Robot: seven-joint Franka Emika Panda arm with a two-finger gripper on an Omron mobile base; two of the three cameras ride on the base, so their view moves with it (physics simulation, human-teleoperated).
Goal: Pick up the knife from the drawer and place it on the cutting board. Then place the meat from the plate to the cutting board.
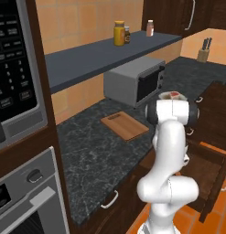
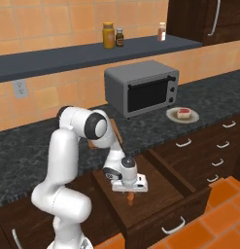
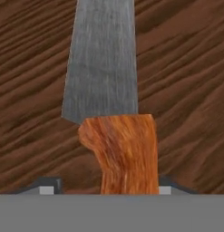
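Note:
The knife (image 3: 118,154) lies flat on the floor of the open drawer (image 2: 162,192), orange-brown handle toward me and grey blade (image 3: 102,59) pointing away. My gripper (image 3: 109,186) reaches down into the drawer, its open jaws straddling the handle; the left fingertip (image 3: 47,186) stands clear of it and the right one is close against it. From the right base view the gripper (image 2: 129,190) hovers right over the knife (image 2: 130,198). The cutting board (image 1: 125,124) rests on the dark counter. The meat (image 2: 183,113) sits on the plate (image 2: 171,115) to the right of the toaster oven.
A grey toaster oven (image 2: 141,90) stands at the back of the counter. A shelf (image 2: 92,53) above holds jars (image 2: 109,35). A knife block (image 1: 203,52) is far right. A built-in oven (image 1: 23,196) flanks the left. The drawer front (image 2: 175,221) juts over the orange floor.

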